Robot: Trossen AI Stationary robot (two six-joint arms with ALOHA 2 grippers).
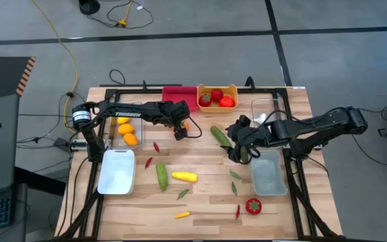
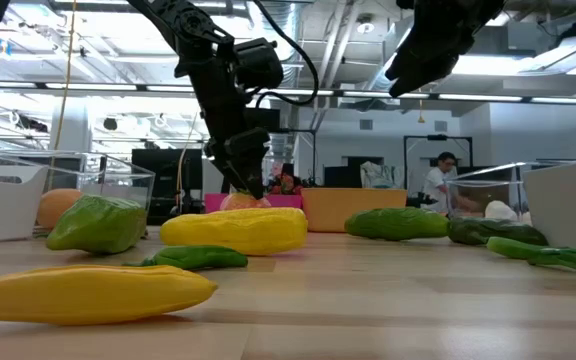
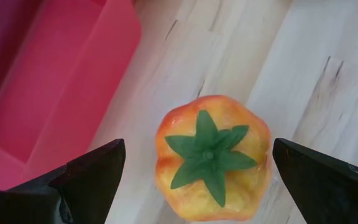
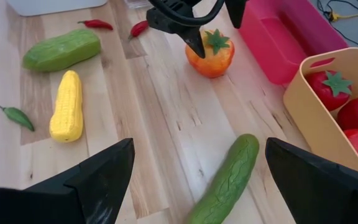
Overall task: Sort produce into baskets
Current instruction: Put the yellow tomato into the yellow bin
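An orange-yellow tomato [image 3: 211, 158] with a green calyx rests on its underside on the wooden table, beside the red basket [image 1: 180, 94]. My left gripper [image 3: 197, 146] is open and tipped down over it, one finger on each side with a gap to the fruit; it shows also in the high view [image 1: 180, 132]. My right gripper [image 4: 199, 146] is open above a green cucumber [image 4: 225, 180] lying flat right of centre, and holds nothing. The orange-yellow basket [image 1: 232, 89] holds red tomatoes.
A clear tub [image 1: 116, 124] with oranges and a white tray [image 1: 117, 171] stand at the left, a clear tub [image 1: 267, 107] and a grey tray [image 1: 269, 173] at the right. Another cucumber [image 1: 162, 176], a corn cob [image 1: 185, 177], chilies [image 1: 156, 146] and a red tomato [image 1: 253, 206] lie toward the near side.
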